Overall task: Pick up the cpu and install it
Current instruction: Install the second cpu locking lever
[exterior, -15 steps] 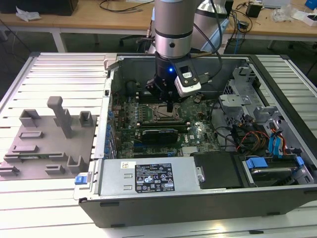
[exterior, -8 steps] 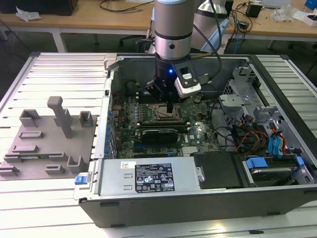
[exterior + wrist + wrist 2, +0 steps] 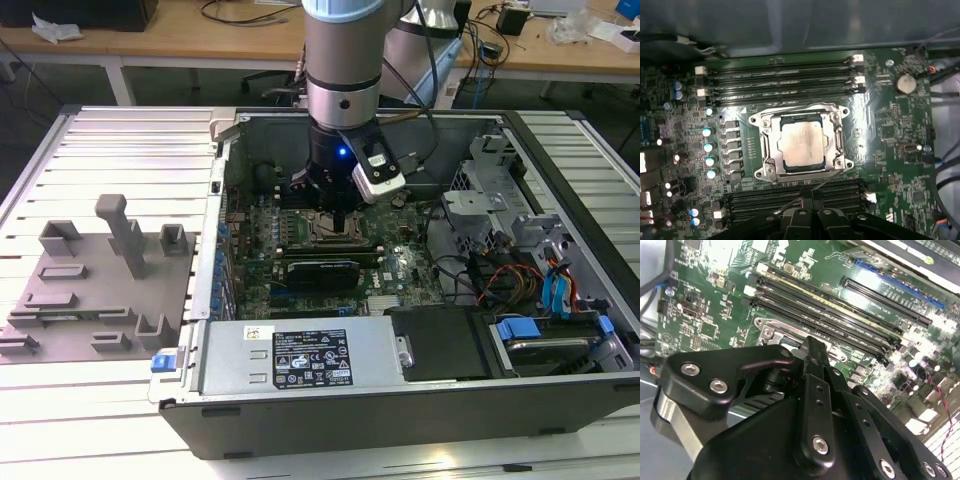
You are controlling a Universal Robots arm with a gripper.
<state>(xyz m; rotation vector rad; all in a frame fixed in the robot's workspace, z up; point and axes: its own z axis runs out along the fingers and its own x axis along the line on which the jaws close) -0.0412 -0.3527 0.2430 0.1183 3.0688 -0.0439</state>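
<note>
Arm (image 3: 342,60) upright, claw (image 3: 338,222) pointing straight down.

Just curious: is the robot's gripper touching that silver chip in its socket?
Apart. In the first wrist view the cpu lies in the socket, with the gripper clear of it.

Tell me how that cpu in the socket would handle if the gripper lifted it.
The cpu looks like a thin flat plate, so probably stiff and light. Its shiny metal top may be slippery. It sits low inside the socket frame, leaving little edge to grasp, so it could tilt.

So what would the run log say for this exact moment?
stage: cpu seated in motherboard socket | gripper: above socket edge, holding nothing visible | site: open computer case
</note>
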